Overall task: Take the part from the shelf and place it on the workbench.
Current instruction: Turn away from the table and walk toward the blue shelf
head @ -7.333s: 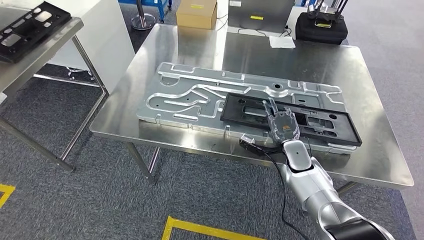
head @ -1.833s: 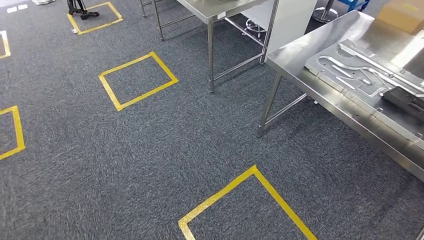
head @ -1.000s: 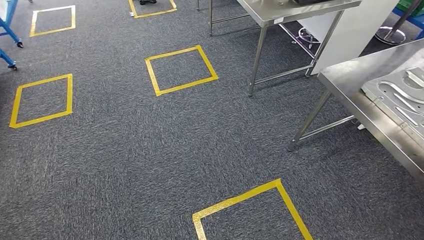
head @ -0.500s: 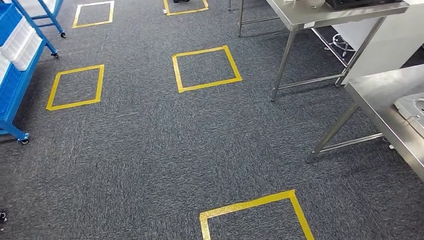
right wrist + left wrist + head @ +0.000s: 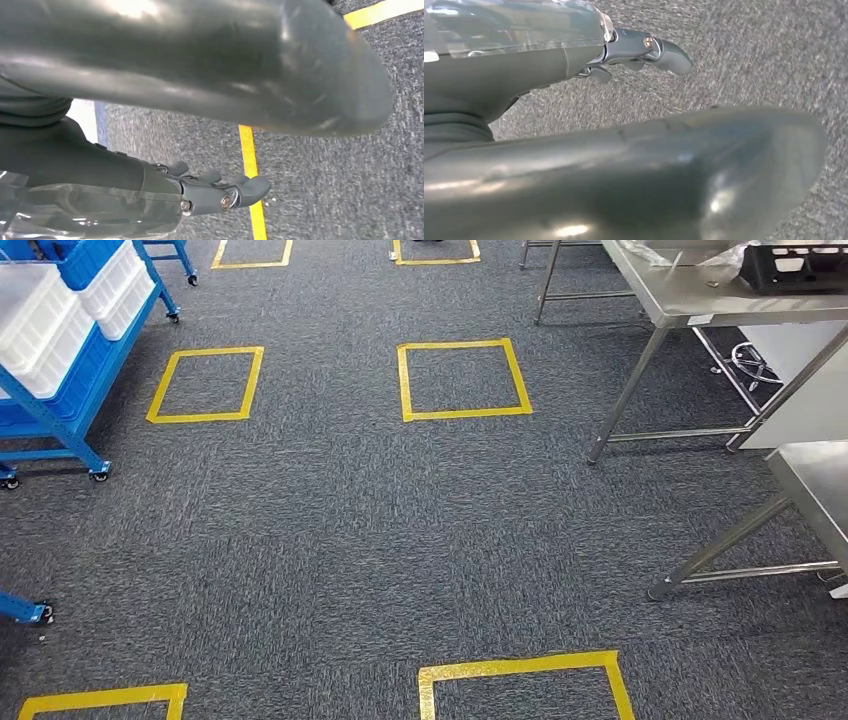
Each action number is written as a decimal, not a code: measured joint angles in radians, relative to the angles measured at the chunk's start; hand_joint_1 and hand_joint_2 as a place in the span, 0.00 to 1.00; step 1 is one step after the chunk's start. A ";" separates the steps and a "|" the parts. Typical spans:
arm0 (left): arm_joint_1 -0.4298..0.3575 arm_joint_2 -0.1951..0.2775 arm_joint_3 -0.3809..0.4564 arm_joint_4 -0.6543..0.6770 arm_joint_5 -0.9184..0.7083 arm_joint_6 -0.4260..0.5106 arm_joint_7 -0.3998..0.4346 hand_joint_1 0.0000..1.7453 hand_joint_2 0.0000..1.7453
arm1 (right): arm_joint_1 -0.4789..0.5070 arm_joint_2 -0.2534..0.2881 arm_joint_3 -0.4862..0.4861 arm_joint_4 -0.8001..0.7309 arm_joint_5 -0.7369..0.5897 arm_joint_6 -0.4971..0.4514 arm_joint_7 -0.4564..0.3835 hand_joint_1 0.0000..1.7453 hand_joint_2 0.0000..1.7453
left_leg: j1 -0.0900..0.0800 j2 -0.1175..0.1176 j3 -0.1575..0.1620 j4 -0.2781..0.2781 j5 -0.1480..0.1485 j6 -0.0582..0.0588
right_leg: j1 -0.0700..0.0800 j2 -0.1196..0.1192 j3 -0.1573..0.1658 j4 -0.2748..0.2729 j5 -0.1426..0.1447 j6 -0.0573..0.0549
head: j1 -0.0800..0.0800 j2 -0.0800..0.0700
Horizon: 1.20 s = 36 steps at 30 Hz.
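Head view looks down on grey carpet (image 5: 330, 530) marked with yellow tape squares (image 5: 462, 380); one far centre, one far left (image 5: 205, 384), parts of two more at the near edge (image 5: 525, 680), two more cut off at the far edge. Blue shelf (image 5: 60, 390) on castors stands far left, carrying white bins (image 5: 45, 315) in blue frames; a second blue castor foot (image 5: 22, 610) pokes in at the near left edge. Steel counter (image 5: 720, 300) far right, legs down to the carpet; on it a black part (image 5: 800, 268) at the far right corner, cut off by the frame edge, with some clear plastic film (image 5: 650, 252) just left of it; cannot tell whether this is the task's part. Corner of a second steel counter (image 5: 815, 485) at the right edge, nearer, one angled leg (image 5: 725, 550) showing; a white panel (image 5: 805, 410) stands between the two counters. Left robot hand (image 5: 634, 50) hangs over carpet, fingers (image 5: 671, 52) extended, loosely apart, nothing in them; released. Right robot hand (image 5: 215, 192) likewise over carpet beside a yellow tape line (image 5: 250, 165); fingers (image 5: 252, 187) lightly curved, apart, nothing in them; released. Both wrist views are partly blocked by a dark rounded body part close to the lens.
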 joint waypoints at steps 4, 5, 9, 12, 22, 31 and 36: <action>0.000 -0.003 0.004 0.000 0.000 0.000 0.006 0.00 0.00 | 0.004 0.000 0.000 0.000 0.004 -0.006 -0.004 0.00 0.00 | 0.001 -0.049 -0.001 0.014 -0.008 -0.010 | -0.003 0.050 0.080 -0.209 0.133 -0.006 | 0.000 0.000; -0.001 -0.004 0.006 0.000 0.000 0.000 0.007 0.00 0.00 | 0.005 0.000 0.000 0.000 0.006 -0.007 -0.006 0.00 0.00 | 0.001 -0.059 -0.005 0.019 -0.010 -0.015 | -0.004 0.066 0.095 -0.248 0.148 -0.008 | 0.000 0.000; 0.003 -0.004 0.009 0.000 0.003 0.000 0.010 0.00 0.00 | 0.005 0.003 0.001 0.000 0.011 -0.011 -0.012 0.00 0.00 | 0.004 -0.076 -0.019 0.028 -0.015 -0.037 | -0.001 0.043 0.104 -0.273 0.154 -0.027 | -0.001 0.000; 0.002 -0.006 0.010 0.000 0.003 0.000 0.010 0.00 0.00 | 0.009 0.008 0.001 -0.001 0.016 -0.016 -0.016 0.00 0.00 | 0.005 -0.001 -0.076 0.150 -0.087 -0.052 | 0.000 0.003 0.110 -0.281 0.154 -0.043 | -0.006 0.000; 0.001 -0.008 0.010 0.000 -0.003 0.000 0.012 0.00 0.00 | 0.016 0.033 0.001 -0.002 0.023 -0.023 -0.034 0.00 0.00 | -0.003 0.085 -0.004 0.024 -0.023 -0.035 | 0.010 -0.111 0.134 -0.280 0.131 -0.024 | -0.006 0.000; 0.002 -0.010 0.010 0.000 -0.018 0.001 0.016 0.00 0.00 | 0.030 0.041 0.002 -0.010 0.023 -0.019 -0.039 0.00 0.00 | 0.003 -0.014 0.014 -0.001 -0.007 -0.004 | -0.001 -0.001 0.000 -0.006 0.017 0.000 | 0.000 0.000; 0.002 -0.015 0.010 0.000 -0.021 0.000 0.020 0.00 0.00 | 0.032 0.041 0.001 -0.015 0.021 -0.017 -0.034 0.00 0.00 | 0.004 -0.078 0.008 0.018 -0.021 -0.024 | -0.008 0.081 0.092 -0.253 0.158 -0.008 | 0.000 0.000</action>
